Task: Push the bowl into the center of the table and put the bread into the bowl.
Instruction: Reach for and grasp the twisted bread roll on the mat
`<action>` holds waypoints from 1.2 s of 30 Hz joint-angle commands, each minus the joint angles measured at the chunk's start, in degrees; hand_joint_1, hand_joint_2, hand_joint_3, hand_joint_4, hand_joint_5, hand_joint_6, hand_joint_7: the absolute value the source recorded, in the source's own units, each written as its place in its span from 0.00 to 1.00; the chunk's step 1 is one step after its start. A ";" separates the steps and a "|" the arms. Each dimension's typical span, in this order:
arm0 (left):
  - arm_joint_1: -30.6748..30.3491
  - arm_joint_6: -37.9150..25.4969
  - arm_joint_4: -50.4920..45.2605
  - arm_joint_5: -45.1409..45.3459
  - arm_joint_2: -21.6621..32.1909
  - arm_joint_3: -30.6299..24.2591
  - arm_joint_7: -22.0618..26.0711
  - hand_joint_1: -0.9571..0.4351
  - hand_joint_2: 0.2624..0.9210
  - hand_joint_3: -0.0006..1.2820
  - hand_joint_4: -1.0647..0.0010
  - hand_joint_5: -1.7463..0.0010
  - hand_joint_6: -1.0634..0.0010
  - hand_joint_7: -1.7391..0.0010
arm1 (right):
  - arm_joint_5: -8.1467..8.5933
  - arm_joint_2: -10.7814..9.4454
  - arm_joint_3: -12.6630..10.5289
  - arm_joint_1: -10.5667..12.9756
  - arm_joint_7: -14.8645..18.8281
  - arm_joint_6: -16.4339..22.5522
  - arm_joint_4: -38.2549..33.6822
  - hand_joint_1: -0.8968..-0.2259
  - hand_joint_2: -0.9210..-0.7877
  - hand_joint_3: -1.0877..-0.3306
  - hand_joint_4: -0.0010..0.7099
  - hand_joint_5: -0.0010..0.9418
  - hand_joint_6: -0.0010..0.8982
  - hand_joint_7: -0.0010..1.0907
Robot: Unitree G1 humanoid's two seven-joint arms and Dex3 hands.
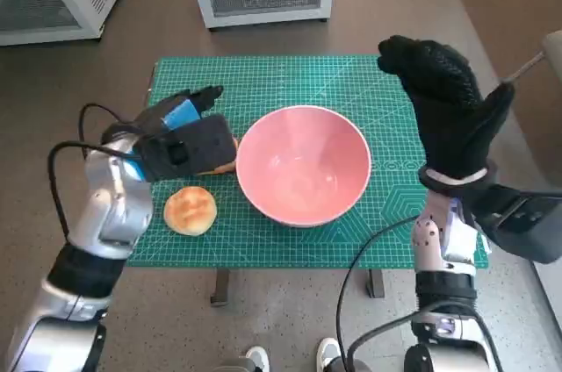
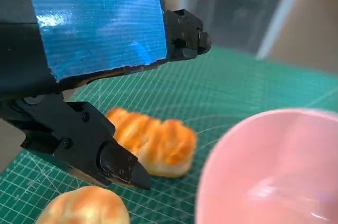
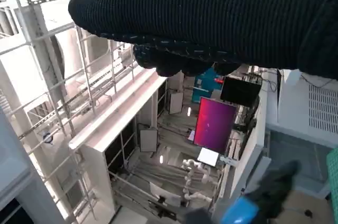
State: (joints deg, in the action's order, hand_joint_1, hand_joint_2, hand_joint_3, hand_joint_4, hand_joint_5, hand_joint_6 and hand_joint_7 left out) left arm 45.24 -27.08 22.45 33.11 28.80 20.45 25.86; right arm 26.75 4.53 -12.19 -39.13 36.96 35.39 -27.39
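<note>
Nothing lay in our bowl [image 1: 303, 164], mid-counter; two breads sat beside it: loaf [image 2: 153, 140] under our left hand [image 1: 180, 139], fingers apart, touching nothing; roll [image 1: 190, 210] near the edge. Right hand [image 1: 443, 104] hovered, released.

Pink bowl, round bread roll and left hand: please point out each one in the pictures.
pink bowl [image 1: 303, 166], head view, inner bottom.
round bread roll [image 1: 190, 211], head view, top crust.
left hand [image 1: 180, 137], head view, back of the hand.

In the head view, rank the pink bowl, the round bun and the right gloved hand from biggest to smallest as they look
1. Pink bowl
2. Right hand, raised nearer the camera, so its size is inflated
3. Round bun
</note>
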 commanded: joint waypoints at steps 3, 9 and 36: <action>5.26 4.80 15.87 1.24 -2.87 2.37 -4.10 0.53 0.65 0.01 0.97 1.00 0.86 0.97 | -0.12 0.27 -0.01 1.77 0.13 -0.77 0.00 0.46 0.00 0.70 0.43 0.00 0.05 0.55; 8.16 7.15 25.52 1.42 -4.78 3.58 -5.99 0.54 0.67 0.01 0.97 1.00 0.85 0.98 | -0.18 0.21 -0.06 1.99 0.11 -0.52 0.11 0.47 0.00 0.70 0.43 0.00 0.05 0.55; 10.76 19.88 48.31 6.97 -9.71 11.08 -25.11 0.72 0.81 0.04 0.78 0.99 0.67 0.97 | -0.98 -0.02 0.04 1.63 -0.60 0.83 -0.63 0.49 0.00 0.70 0.42 0.00 0.06 0.54</action>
State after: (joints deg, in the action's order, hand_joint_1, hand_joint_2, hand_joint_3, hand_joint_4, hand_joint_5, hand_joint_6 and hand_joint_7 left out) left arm 57.71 -9.45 68.89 38.08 19.60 29.71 5.14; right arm 26.58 4.52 -12.26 -38.32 36.76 36.39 -27.39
